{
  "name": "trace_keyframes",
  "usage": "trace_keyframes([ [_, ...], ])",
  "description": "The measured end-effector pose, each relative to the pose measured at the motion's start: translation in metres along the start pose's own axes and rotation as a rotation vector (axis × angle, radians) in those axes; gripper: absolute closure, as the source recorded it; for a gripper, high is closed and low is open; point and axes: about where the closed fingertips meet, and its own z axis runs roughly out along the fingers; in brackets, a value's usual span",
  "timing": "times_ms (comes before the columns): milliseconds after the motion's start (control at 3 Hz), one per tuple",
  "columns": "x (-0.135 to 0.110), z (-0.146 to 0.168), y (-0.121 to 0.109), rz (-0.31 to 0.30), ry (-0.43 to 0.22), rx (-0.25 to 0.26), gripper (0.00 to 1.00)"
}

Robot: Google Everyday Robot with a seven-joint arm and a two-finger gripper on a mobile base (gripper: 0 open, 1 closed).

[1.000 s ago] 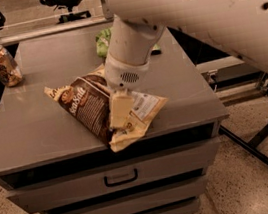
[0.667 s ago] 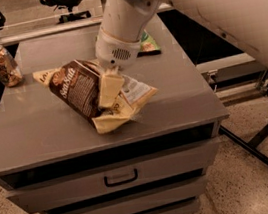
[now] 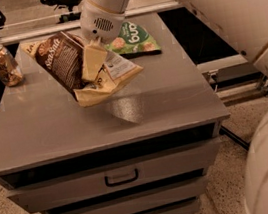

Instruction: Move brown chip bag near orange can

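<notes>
I see pincer [image 3: 93,65] clenched on chip bag [image 3: 61,60], mid-body. Bag tilted, looks lifted off tabletop [image 3: 140,113]. Can [image 3: 4,64] sits left of bag, apart. My read: bag light, soft, slippery foil; pinch flat fold, not puffed belly.

a single camera looks down from high in front of the drawer cabinet, tilted steeply onto the grey surface [image 3: 140,113], near enough that the surface fills most of the frame. it faces the drawer fronts [image 3: 120,177] head-on, with the orange can [image 3: 4,64] at the far left corner. the gripper [image 3: 92,61] sits upper middle, fingers clamped on the brown chip bag [image 3: 62,63]; the arm [image 3: 220,9] enters from the lower right.
</notes>
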Motion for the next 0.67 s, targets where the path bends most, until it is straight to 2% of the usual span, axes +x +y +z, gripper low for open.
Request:
trace_keyframes([
  [333, -0.007, 0.020, -0.036, 0.126, 0.061, 0.026, 1.00],
  [667, -0.016, 0.036, -0.053, 0.231, 0.061, 0.032, 1.00],
])
